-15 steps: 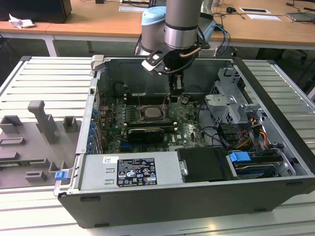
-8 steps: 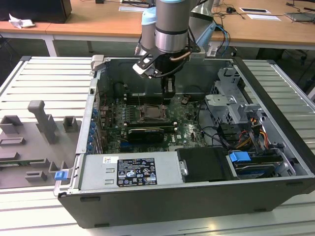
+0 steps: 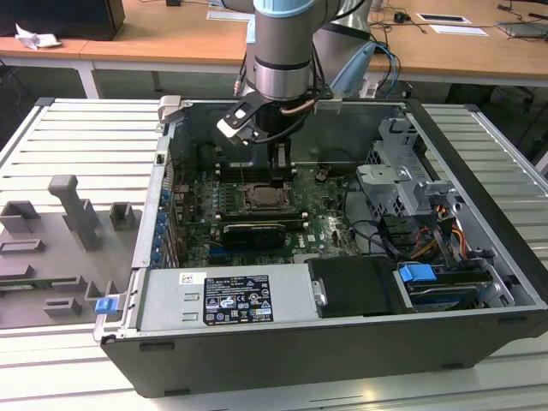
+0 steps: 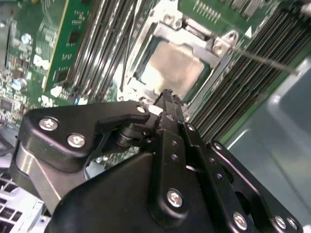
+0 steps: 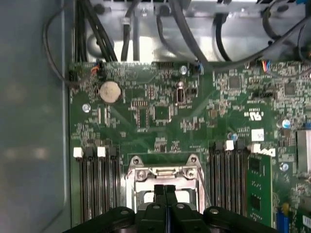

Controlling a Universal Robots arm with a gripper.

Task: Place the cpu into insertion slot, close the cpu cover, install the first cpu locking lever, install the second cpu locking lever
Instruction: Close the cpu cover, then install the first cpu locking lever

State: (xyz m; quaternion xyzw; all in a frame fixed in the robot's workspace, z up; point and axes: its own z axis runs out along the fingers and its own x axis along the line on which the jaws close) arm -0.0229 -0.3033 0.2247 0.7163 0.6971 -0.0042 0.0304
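Cpu [image 4: 176,68] placement looks done: inside the open computer case [image 3: 342,364], on the green circuit board [image 5: 160,121], the insertion slot [image 3: 261,199] holds the chip. Its pale silver-beige face lies flat and square, and the cpu cover [image 5: 163,173] appears lowered around it as a silver frame. One thin locking lever [image 4: 265,60] stands free beside the socket, so I judge the levers are not yet latched; the gripper [image 5: 165,188] hangs just over the cover's edge, fingers pressed together, holding nothing.
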